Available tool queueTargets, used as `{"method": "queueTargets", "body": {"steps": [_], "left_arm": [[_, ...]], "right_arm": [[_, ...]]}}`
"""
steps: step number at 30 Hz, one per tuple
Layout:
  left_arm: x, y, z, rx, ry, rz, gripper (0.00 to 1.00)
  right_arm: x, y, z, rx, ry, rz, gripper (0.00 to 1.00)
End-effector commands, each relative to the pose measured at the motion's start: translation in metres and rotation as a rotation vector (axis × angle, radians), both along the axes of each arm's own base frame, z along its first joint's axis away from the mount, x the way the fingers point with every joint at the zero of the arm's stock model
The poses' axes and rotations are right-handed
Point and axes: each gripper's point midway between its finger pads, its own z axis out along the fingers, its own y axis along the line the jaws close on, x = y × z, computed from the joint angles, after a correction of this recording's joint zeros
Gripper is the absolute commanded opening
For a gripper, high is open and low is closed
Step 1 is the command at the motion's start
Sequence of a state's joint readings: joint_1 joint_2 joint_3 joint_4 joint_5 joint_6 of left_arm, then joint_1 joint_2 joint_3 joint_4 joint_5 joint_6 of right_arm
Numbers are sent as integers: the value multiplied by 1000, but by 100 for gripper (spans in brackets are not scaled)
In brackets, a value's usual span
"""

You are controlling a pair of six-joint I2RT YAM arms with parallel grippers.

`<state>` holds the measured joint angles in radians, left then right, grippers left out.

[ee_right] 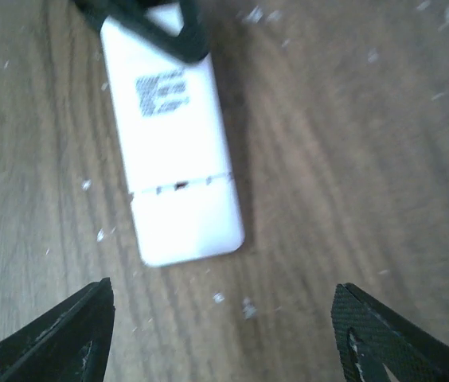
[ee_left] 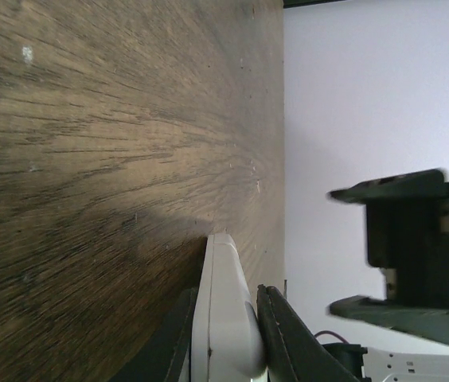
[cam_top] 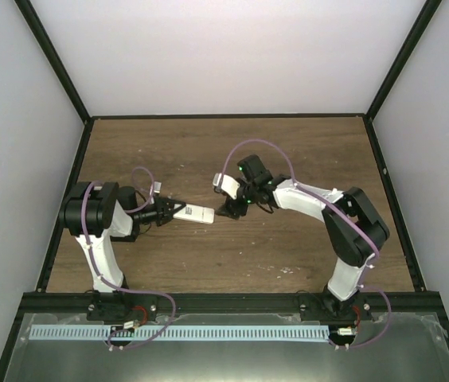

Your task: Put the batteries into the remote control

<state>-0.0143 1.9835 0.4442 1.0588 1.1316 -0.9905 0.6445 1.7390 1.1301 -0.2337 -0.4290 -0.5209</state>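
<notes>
The remote control is a white bar lying left of the table's middle. My left gripper is shut on its left end. In the left wrist view the remote is edge-on between the left gripper's black fingers. The right wrist view shows its plain back with a printed label and a seam near the free end, and the left fingers clamp its far end. My right gripper hovers open just off the free end, fingertips wide apart with nothing between them. The batteries are out of view.
Pale specks of chipped wood dot the brown table near the remote. A black frame and white walls close the table at the back and sides. The right gripper shows blurred in the left wrist view.
</notes>
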Motion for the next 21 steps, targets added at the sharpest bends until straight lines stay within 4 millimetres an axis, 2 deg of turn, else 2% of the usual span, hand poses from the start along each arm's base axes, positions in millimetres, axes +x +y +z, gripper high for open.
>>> {"method": "queueTargets", "body": {"steps": [1, 5, 12, 21], "left_arm": [[-2, -3, -4, 13, -3, -15, 0], [-2, -3, -6, 13, 1, -14, 0], [-3, -2, -7, 18, 1, -14, 0], [-3, -2, -8, 26, 3, -15, 0]], "right_arm": [[-17, 9, -9, 40, 25, 101, 72], [-20, 18, -15, 38, 18, 151, 72], [-23, 33, -43, -12, 26, 214, 72], [-20, 40, -64, -77, 5, 213, 71]]}}
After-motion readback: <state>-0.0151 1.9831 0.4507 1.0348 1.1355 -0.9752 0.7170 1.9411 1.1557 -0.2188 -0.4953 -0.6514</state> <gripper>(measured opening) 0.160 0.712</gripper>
